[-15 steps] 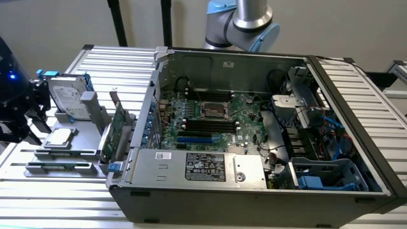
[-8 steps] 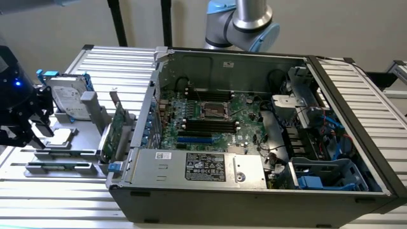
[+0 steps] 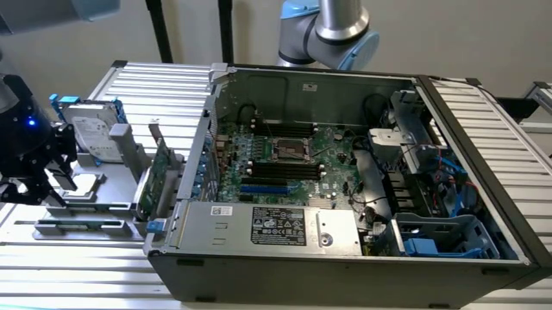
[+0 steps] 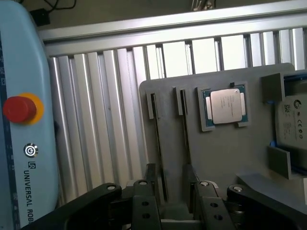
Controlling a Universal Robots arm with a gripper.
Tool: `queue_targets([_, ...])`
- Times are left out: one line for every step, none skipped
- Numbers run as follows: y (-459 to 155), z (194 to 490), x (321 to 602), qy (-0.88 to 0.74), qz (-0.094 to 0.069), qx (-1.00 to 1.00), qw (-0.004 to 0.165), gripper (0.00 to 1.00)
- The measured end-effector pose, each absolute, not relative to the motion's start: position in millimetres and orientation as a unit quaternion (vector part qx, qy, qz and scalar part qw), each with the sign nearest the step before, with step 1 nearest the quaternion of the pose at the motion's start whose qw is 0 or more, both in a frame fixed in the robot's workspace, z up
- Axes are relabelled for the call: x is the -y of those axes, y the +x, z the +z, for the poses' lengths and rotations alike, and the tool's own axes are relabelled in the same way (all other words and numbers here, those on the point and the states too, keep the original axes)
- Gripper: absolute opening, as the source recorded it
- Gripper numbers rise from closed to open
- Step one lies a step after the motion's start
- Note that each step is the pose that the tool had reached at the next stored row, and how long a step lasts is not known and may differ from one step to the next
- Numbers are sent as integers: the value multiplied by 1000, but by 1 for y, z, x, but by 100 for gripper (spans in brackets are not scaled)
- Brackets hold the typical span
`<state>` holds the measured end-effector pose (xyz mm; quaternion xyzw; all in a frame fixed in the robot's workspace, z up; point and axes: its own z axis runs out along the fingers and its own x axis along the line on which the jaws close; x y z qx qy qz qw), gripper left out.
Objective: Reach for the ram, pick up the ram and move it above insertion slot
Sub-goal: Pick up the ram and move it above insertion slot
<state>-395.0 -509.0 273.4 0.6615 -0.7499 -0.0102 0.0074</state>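
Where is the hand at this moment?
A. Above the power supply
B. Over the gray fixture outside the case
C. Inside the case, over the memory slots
B: the hand hangs over the gray fixture, where the ram stands on edge in its holder.

"UNIVERSAL ROB", cut off at the edge, is read on the pale blue pendant. Labels on the power supply and hard drive are noted, illegible.
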Motion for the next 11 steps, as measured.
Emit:
queue_targets([-395,272,509,662,-10,750,7,36])
queue_targets([-395,270,509,662,-10,749,7,36])
queue_targets([-395,268,509,663,-10,749,7,36])
queue_targets([-395,266,509,663,-10,749,7,36])
queue_targets([-395,264,509,663,-10,748,7,36])
queue_targets([-395,263,509,664,-10,748,7,36])
queue_targets([-395,261,509,665,-10,747,8,36])
queue_targets([-395,259,509,665,-10,747,8,36])
queue_targets([-395,257,509,666,-10,746,8,36])
queue_targets([-395,256,509,667,-10,745,8,36])
queue_targets([-395,254,509,668,-10,744,8,36])
